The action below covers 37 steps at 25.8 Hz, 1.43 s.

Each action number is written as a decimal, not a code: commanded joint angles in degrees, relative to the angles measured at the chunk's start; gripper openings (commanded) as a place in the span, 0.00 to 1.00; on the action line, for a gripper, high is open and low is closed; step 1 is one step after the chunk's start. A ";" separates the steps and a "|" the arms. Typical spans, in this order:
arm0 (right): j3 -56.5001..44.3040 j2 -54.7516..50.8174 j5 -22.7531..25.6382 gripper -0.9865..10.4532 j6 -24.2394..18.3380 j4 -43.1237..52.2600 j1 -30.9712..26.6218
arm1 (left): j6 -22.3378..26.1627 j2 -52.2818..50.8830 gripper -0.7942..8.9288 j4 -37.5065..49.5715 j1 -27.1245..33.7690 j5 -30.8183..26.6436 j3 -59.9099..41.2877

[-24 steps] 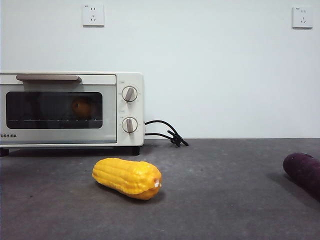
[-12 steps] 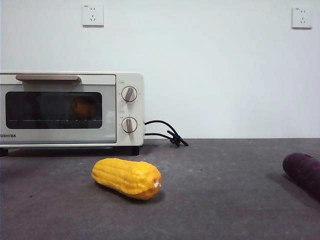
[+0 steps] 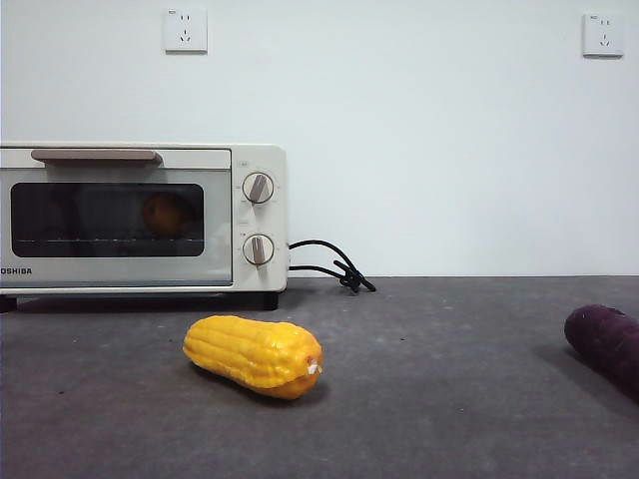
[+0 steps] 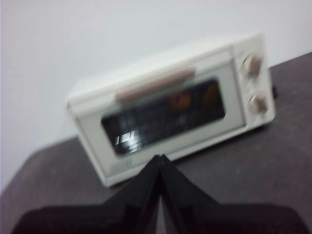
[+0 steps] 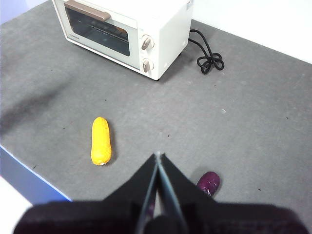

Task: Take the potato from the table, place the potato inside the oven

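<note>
The potato (image 3: 163,214) shows as a dim tan-orange shape behind the dark glass of the oven (image 3: 120,269), whose door stands closed. In the left wrist view the potato (image 4: 180,100) glows through the glass of the blurred oven (image 4: 161,68), and my left gripper (image 4: 160,157) hovers in front of the door, shut and holding nothing. My right gripper (image 5: 157,155) is shut and empty, high above the table (image 5: 243,112), well away from the oven (image 5: 165,29). Neither arm appears in the front view.
A yellow corn cob (image 3: 255,354) lies on the table (image 3: 449,399) in front of the oven. A dark purple vegetable (image 3: 606,339) rests at the right edge. The oven's black cord (image 3: 334,264) coils beside it. The table's near edge (image 5: 34,183) runs close to the corn cob (image 5: 100,140).
</note>
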 commanded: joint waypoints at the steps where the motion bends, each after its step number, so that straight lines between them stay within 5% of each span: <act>1: -0.42 0.00 0.02 0.09 0.57 -1.22 0.02 | -6.75 -4.81 0.08 -0.42 -2.23 -4.04 -4.13; 9: -0.42 0.02 0.04 0.09 0.57 -1.22 0.02 | -13.33 -4.68 0.08 -8.81 -6.08 -10.23 -6.12; 34: -0.42 0.07 0.13 0.09 -0.37 -1.22 0.02 | -13.44 -3.04 0.08 -8.22 -6.25 -11.45 -6.14; 37: -0.42 -0.37 3.48 0.09 -1.79 -1.22 -0.72 | -13.44 -3.04 0.08 -8.22 -6.25 -11.45 -6.14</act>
